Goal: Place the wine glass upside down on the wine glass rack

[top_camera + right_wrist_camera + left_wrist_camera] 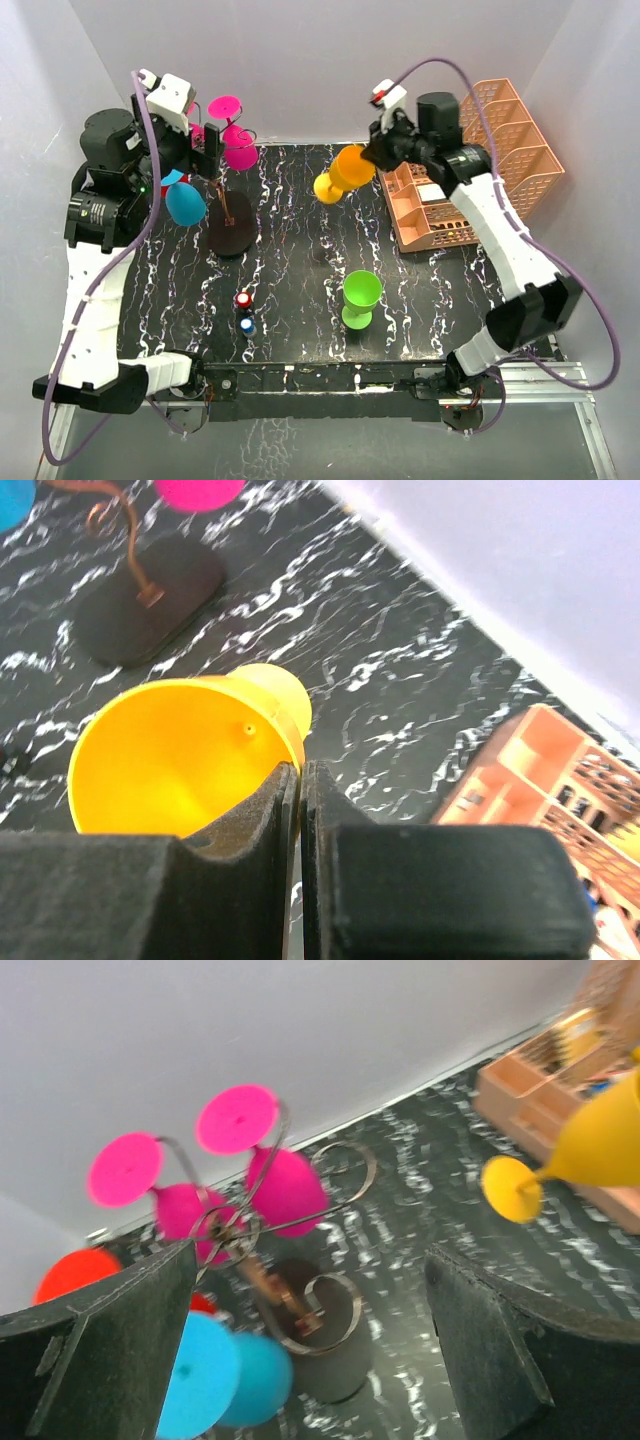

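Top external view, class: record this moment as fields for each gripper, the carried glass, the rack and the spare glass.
left gripper: open, empty, by the wine glass rack
right gripper: shut on the yellow wine glass rim, in the air
rack load: two pink glasses, a blue glass, a red glass
green glass: upright on the table

6 glasses (361,297), 1 wire rack (231,235), 1 basket (520,150), 2 sm. objs (244,300)
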You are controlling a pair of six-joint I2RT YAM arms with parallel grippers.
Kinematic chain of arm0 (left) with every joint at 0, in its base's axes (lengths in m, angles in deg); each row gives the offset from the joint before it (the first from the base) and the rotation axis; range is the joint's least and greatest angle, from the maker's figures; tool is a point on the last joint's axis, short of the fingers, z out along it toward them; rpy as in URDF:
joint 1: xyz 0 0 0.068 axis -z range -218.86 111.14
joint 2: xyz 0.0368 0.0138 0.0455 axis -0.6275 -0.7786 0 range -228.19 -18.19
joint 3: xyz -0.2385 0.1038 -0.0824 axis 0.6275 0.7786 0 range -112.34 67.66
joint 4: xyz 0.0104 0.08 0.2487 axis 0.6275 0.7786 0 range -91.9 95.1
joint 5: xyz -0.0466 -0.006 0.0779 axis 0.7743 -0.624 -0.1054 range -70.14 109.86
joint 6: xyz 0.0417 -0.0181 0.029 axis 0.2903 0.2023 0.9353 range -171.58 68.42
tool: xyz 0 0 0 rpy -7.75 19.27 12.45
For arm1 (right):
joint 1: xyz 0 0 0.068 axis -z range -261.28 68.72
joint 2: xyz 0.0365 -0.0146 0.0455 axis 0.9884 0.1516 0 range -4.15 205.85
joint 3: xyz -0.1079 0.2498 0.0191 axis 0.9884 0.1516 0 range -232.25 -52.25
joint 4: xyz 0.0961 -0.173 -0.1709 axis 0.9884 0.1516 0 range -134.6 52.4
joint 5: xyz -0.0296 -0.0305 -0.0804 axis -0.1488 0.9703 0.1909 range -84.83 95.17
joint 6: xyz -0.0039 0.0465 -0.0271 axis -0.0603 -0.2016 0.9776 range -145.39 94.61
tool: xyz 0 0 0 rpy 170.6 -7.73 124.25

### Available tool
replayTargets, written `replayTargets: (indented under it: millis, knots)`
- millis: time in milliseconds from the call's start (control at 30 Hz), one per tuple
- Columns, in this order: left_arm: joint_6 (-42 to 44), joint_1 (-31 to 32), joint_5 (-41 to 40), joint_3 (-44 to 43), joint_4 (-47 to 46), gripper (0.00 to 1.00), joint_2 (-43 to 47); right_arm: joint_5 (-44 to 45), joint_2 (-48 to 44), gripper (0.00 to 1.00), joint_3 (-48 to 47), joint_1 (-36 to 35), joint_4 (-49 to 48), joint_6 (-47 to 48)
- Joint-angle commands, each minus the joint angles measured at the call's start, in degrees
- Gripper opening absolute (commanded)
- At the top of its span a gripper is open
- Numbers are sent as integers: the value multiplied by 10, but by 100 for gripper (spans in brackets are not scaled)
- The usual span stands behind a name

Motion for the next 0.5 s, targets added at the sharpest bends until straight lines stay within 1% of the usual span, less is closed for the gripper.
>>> replayTargets:
  millis: [0,100,233,333,467]
  knots:
    - [-110,-3,148,-19,-41,92,-23,38,-105,8,20,13,-153,-79]
    - [-166,0,196,-22,-66,90,-41,58,-116,8,-6,22,-140,-96]
    - [-237,11,255,-28,-101,85,-70,68,-132,8,-14,33,-142,-130]
    - [-302,15,283,-13,-138,81,-83,38,-141,8,-14,48,-146,-166]
    - [-365,26,306,21,-180,78,-89,-23,-148,8,-12,66,-158,-208]
